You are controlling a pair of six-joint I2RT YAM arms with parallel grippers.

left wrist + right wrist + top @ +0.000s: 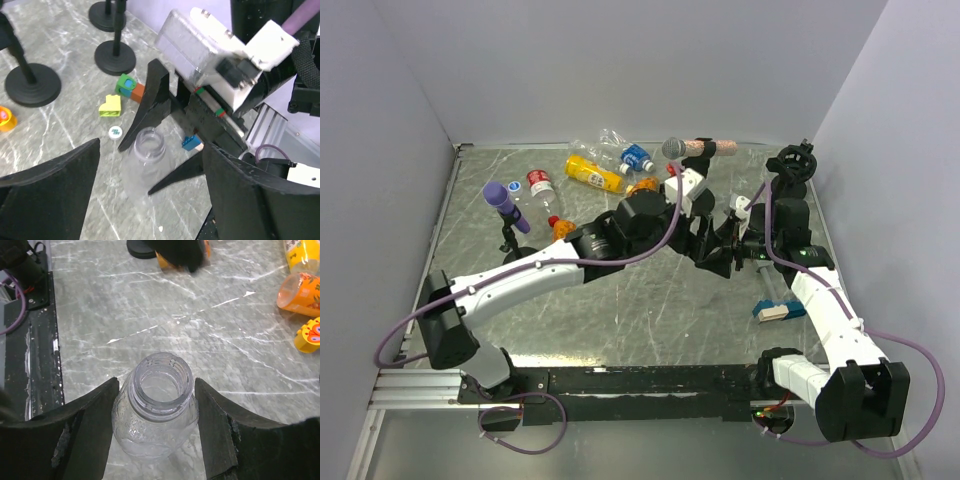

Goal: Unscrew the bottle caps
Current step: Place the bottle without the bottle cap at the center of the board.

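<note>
Checking the right wrist view first: the right claw (156, 382) is clamped on a clear plastic bottle (150, 435), with one black finger pressed against each side of its shoulder. The bottle's mouth is uncapped and its threads show.

In the left wrist view the left claw (152, 145) hangs over that bottle. Its fingers are spread wide and touch nothing I can see.

A small round white plastic cap (115, 132) lies flat on the grey marbled tabletop (60, 135), just beside the bottle's neck. Past the cap, away from the bottle, sits a yellow-green block (111, 106). A small blue block (191, 142) lies near the bottle's other side.

In the top view, well beyond the clear bottle toward the far wall, I see:
- a yellow plastic bottle (592, 175)
- a blue-labelled clear bottle (635, 157)
- a red-labelled clear bottle (540, 185)
- a stubby orange bottle (642, 186)
</note>
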